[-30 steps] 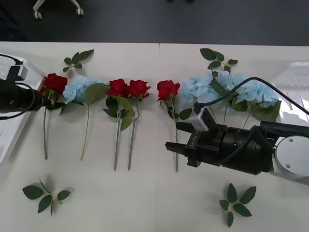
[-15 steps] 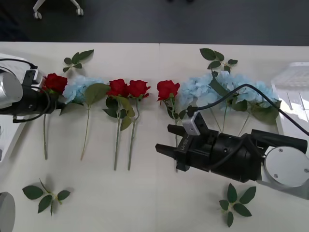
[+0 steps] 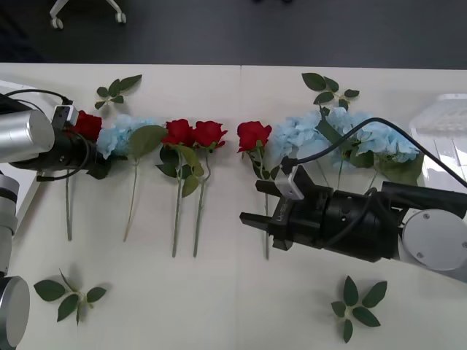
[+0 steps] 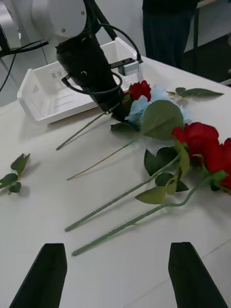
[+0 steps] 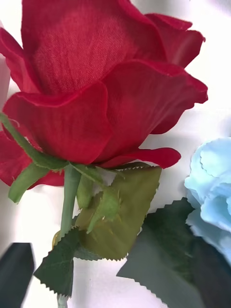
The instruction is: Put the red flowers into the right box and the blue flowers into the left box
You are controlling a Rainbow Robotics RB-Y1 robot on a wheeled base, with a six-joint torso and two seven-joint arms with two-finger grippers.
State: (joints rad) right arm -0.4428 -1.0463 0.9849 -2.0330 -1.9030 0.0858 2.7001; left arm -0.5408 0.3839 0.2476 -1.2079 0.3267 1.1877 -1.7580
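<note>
Red flowers unmoved; left hand now nearer the leftmost.

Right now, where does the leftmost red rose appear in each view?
Front view: the leftmost red rose lies at the row's left end, by the left gripper.
Right wrist view: the rose lies far off, beside the left box.
Left wrist view: the rose's head is seen close up.
Shared landmark: the blue flower right beside it.
The right gripper hovers open at mid-table.
</note>
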